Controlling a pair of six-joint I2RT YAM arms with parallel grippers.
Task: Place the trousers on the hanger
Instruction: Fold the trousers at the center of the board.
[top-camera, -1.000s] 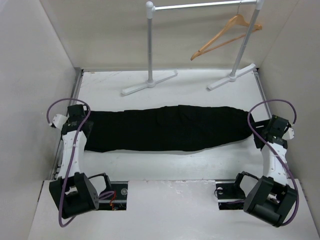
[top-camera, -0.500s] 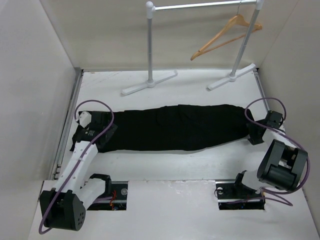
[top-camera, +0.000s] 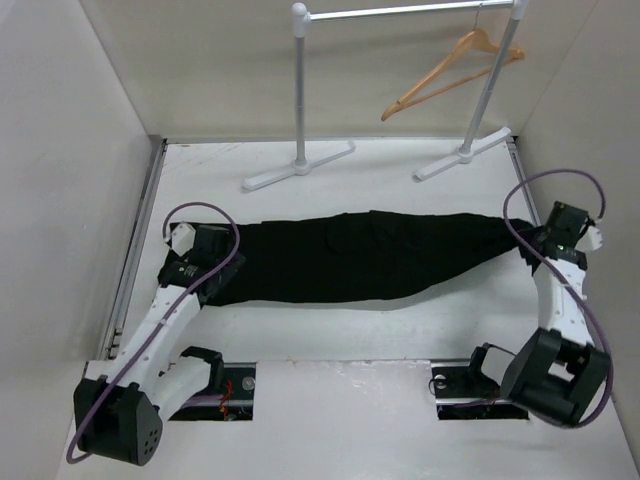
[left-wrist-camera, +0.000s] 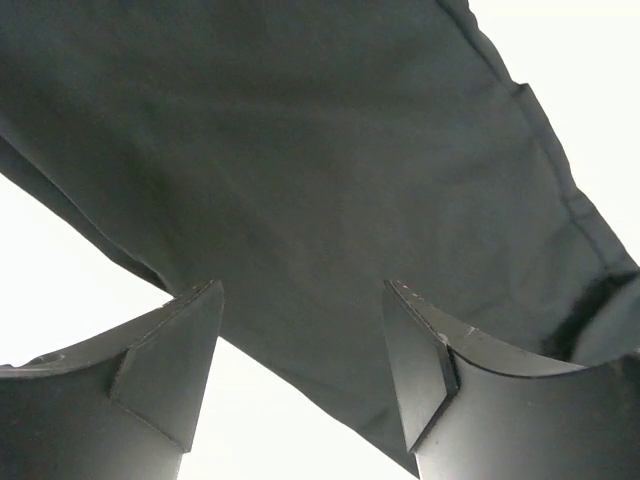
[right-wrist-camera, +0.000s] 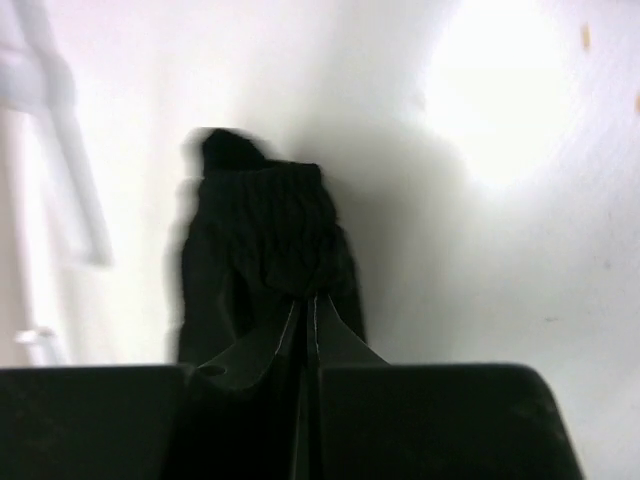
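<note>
The black trousers (top-camera: 370, 255) lie stretched lengthwise across the white table (top-camera: 330, 325). My left gripper (top-camera: 222, 272) hovers over their left end. In the left wrist view its fingers (left-wrist-camera: 175, 350) stand well apart, with the dark cloth (left-wrist-camera: 330, 180) below and nothing between them. My right gripper (top-camera: 528, 252) is at the trousers' right end. In the right wrist view its jaws (right-wrist-camera: 305, 300) are shut on a bunched fold of the trousers (right-wrist-camera: 265, 220). The tan wooden hanger (top-camera: 450, 72) hangs from the rail at the back right, far from both grippers.
The grey rail stand (top-camera: 300, 90) stands at the back, its two white feet (top-camera: 298, 166) (top-camera: 464, 155) resting on the table behind the trousers. Walls close in on the left and right. The arm bases (top-camera: 205, 375) sit at the near edge.
My right gripper has closed on the trousers' right end and drawn it up and to the right, narrowing it. The left arm has swung in over the left end, still open.
</note>
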